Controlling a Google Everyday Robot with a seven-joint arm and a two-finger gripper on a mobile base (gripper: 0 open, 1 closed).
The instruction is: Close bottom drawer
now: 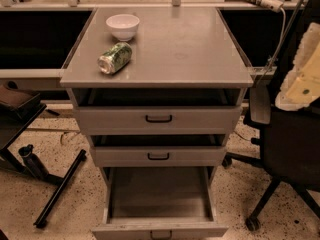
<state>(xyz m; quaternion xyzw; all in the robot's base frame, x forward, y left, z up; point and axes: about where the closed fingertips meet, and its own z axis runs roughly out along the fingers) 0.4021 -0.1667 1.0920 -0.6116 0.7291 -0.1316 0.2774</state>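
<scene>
Bottom drawer (159,196) pulled wide open, fingers out of view

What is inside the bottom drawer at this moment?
The bottom drawer stands pulled out. The part of its floor that shows is bare grey, with nothing lying on it. Its back part runs under the middle drawer and is hidden. The tool is not in the drawer.

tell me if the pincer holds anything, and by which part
Cannot tell: the pincer is out of view. Nothing touches the open bottom drawer.
</scene>
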